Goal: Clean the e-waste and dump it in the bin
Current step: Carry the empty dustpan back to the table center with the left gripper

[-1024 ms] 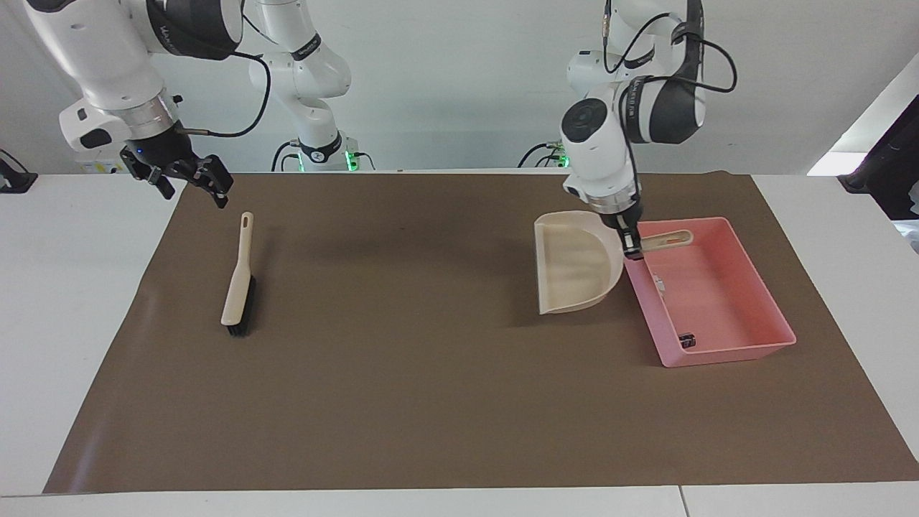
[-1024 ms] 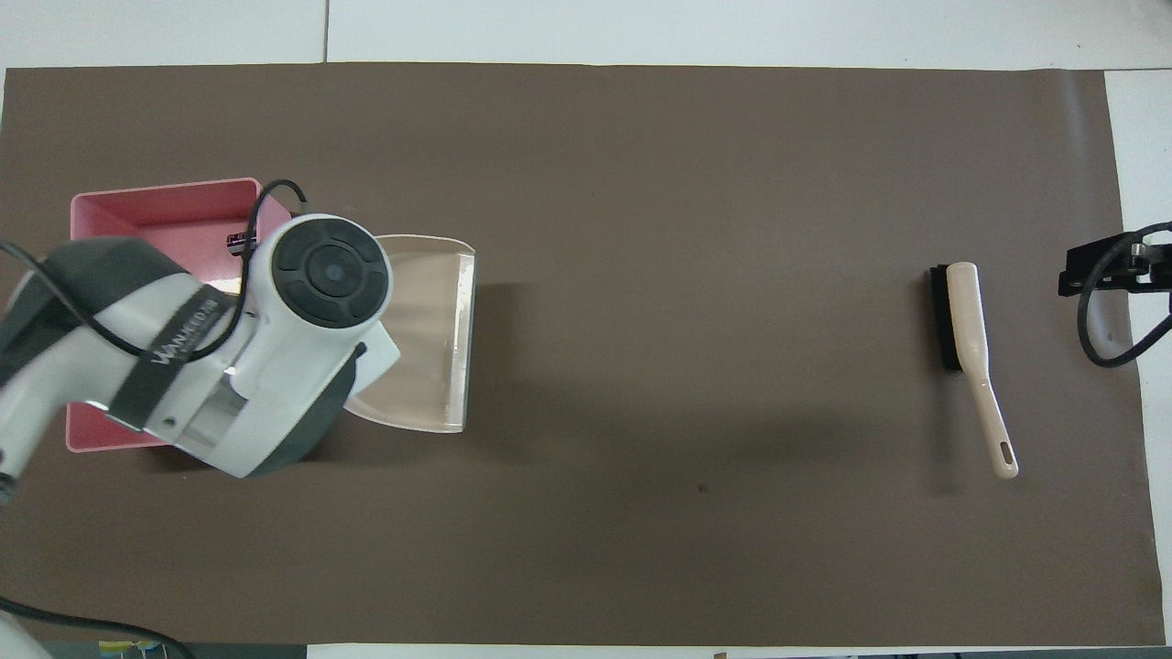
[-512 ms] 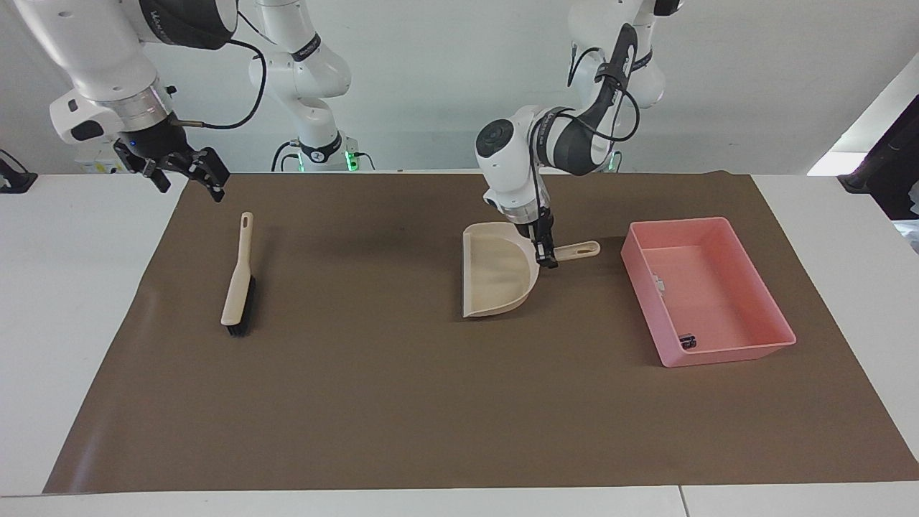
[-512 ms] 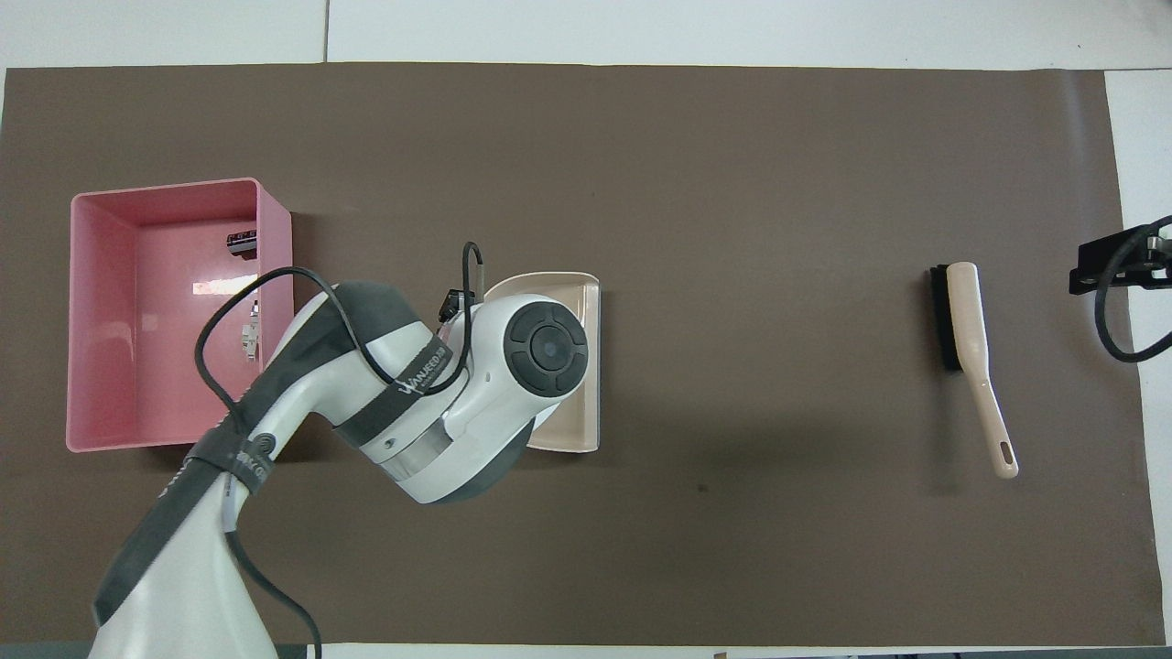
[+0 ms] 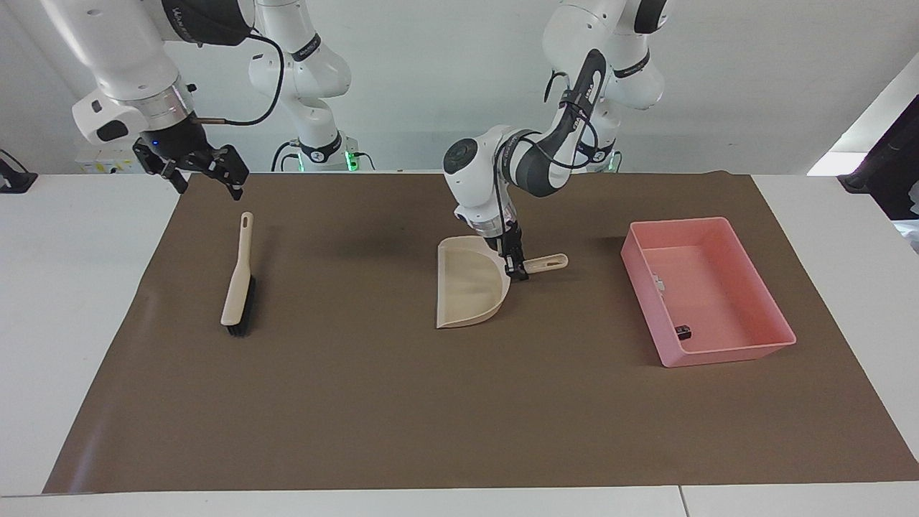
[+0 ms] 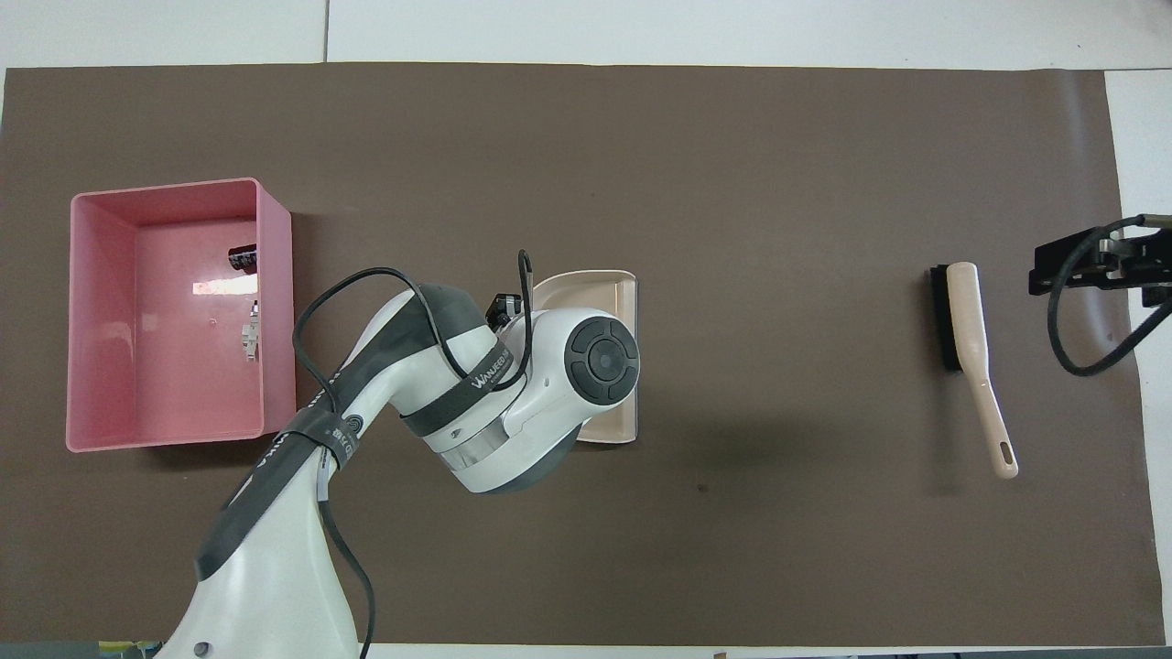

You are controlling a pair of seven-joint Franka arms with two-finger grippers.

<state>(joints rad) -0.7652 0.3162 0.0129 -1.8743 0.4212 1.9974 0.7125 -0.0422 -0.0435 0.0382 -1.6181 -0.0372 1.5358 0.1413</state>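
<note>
1. Brown mat (image 5: 402, 402) covers white table (image 5: 72, 301).
2. Left gripper (image 5: 514, 268) clamped on handle of beige plastic dustpan (image 5: 467, 283), mid-mat; pan looks to rest on mat.
3. Right gripper (image 5: 204, 171) jaws spread, holding nothing, raised over the mat edge close to beige-handled black-bristle brush (image 5: 239, 286).
4. Shallow pink plastic bin (image 5: 747, 345) at left arm's end holds both e-waste bits: white piece (image 5: 658, 283), dark block (image 5: 683, 332).

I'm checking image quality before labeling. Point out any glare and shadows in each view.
Overhead view: a bright glare patch on the pink bin's floor; the left arm's soft shadow darkens the brown mat beside the dustpan. Facing view: no glare; faint shadows beside the dustpan and the brush.
</note>
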